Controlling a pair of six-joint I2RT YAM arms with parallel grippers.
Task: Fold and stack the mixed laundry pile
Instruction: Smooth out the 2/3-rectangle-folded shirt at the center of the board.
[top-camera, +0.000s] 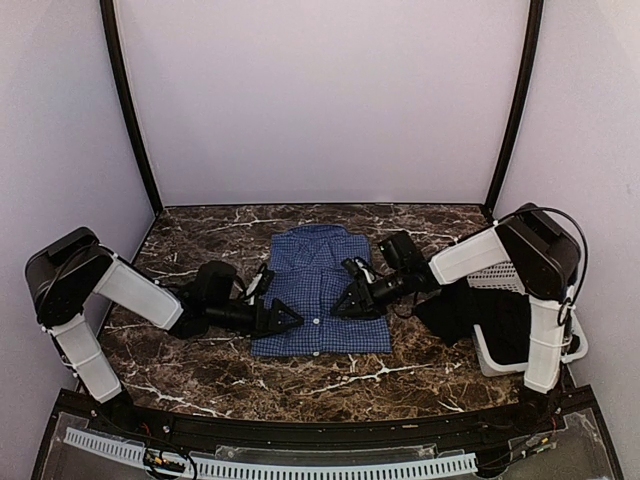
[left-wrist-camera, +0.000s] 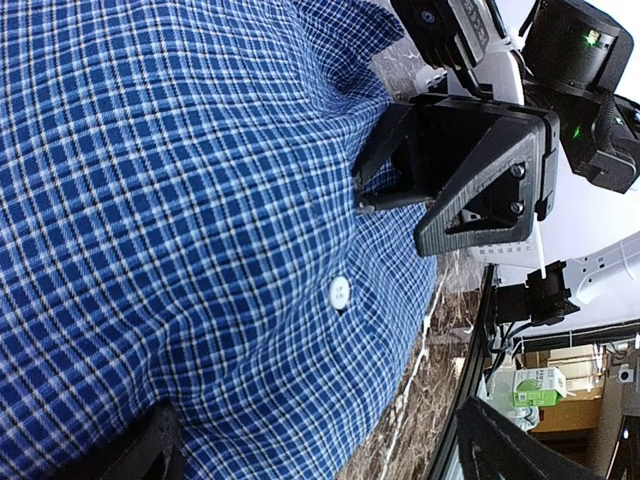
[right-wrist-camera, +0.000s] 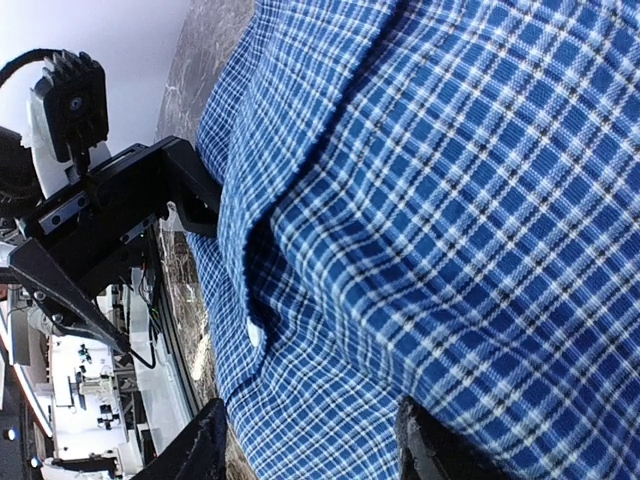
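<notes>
The blue-and-white check shirt (top-camera: 318, 280) lies folded flat in the middle of the marble table (top-camera: 200, 360), buttons up. My left gripper (top-camera: 285, 298) hovers over its lower left part, jaws wide open. In the left wrist view its fingertips (left-wrist-camera: 140, 455) straddle checked cloth (left-wrist-camera: 200, 220) near a white button (left-wrist-camera: 339, 292). My right gripper (top-camera: 342, 290) faces it from the right, open, its fingers (right-wrist-camera: 205, 445) spanning the shirt (right-wrist-camera: 420, 200) close above the hem. The black garment (top-camera: 470, 310) is bunched at the right, under the right arm.
A white perforated basket (top-camera: 500, 360) sits at the table's right edge, partly under the black garment. The two grippers stand close together over the shirt, tips almost facing. Black frame posts and pale walls enclose the table.
</notes>
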